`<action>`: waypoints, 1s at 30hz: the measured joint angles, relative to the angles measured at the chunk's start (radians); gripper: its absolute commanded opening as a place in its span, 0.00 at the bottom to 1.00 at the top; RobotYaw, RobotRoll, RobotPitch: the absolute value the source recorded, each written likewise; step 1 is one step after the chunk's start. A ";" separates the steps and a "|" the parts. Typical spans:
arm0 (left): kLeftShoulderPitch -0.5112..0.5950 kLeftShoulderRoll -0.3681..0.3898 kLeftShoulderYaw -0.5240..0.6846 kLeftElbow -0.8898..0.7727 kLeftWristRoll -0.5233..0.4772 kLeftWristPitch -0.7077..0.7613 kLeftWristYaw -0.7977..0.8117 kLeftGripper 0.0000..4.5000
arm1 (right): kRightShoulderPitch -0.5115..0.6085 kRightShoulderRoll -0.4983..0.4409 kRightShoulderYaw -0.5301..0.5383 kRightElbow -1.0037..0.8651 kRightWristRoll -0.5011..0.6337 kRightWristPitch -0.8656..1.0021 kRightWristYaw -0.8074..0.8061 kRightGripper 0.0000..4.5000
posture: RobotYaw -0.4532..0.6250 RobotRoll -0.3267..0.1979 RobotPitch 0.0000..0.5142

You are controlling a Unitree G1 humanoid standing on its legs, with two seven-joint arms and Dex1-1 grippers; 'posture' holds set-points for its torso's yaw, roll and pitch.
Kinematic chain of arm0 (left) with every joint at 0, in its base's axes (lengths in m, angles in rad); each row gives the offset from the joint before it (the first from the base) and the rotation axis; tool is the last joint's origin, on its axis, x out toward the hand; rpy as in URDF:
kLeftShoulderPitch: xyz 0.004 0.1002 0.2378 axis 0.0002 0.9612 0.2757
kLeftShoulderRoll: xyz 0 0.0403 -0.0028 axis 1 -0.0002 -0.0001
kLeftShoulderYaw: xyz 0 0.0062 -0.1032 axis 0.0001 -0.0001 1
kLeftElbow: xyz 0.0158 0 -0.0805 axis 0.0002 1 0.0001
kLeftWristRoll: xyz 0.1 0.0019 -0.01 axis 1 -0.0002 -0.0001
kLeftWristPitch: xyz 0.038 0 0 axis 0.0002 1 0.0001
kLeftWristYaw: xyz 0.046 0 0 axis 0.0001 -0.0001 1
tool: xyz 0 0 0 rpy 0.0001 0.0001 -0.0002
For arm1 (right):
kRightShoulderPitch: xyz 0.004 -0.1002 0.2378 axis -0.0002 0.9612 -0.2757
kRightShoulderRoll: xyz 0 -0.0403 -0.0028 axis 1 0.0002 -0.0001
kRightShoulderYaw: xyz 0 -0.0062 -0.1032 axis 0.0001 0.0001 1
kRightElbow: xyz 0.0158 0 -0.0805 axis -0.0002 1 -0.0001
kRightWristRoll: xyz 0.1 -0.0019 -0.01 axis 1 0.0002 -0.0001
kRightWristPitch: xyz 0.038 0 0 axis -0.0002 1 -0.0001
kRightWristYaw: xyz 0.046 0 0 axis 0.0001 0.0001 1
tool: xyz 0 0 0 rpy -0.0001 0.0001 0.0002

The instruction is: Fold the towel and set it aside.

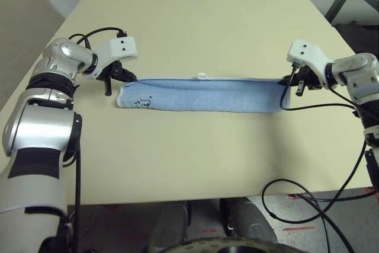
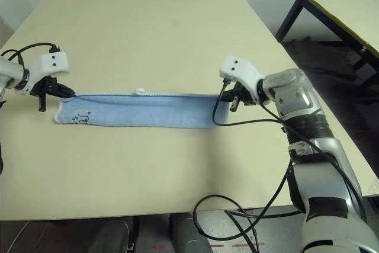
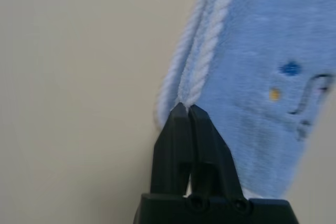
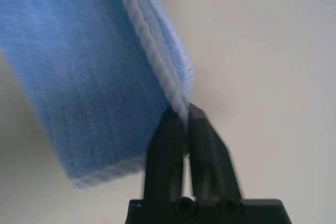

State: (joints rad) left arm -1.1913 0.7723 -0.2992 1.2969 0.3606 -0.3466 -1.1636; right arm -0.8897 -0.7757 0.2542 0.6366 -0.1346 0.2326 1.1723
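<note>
Across the middle of the pale table (image 1: 195, 22) the towel (image 1: 201, 95) lies as a long, narrow light-blue band, folded lengthwise, its long sides parallel to the table's near edge and well apart from every edge. A white corded edging runs along its far side, with a small white loop (image 1: 202, 76) poking out about midway. Near the band's left end a dark embroidered motif (image 1: 142, 102) shows on the upper face. The left gripper (image 1: 127, 77) sits at the far left corner of the band; in its wrist view the two black fingers (image 3: 173, 145) stand nearly together, pinching the corded edging right at their tips. The right gripper (image 2: 227, 95) meets the far right corner of the band in the same way; its wrist view shows the fingers (image 4: 202, 140) with only a thin slit between them, the white edging caught at the tips. Both corners are held just at the table surface, and the cloth between them rests flat. A second table (image 2: 343, 10) with dark legs stands beyond the right edge.
</note>
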 measured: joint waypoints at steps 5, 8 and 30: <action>0.001 0.020 -0.013 0.009 0.044 -0.021 0.082 0.61 | -0.007 0.009 -0.008 0.013 -0.002 -0.006 -0.041 0.63 | 0.40 0.62 0.23; 0.000 0.038 -0.013 0.012 0.049 -0.021 0.098 0.83 | -0.007 0.008 -0.011 0.013 -0.002 -0.008 -0.045 0.87 | 0.40 0.62 0.24; 0.431 0.176 0.341 -0.254 -0.355 0.265 -0.170 1.00 | 0.491 -0.086 -0.347 -0.847 0.338 0.732 -0.128 1.00 | 0.41 0.62 0.27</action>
State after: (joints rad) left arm -0.7607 0.9482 0.0415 1.0432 0.0058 -0.0819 -1.3334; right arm -0.3984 -0.8619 -0.0927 -0.2102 0.2031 0.9643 1.0441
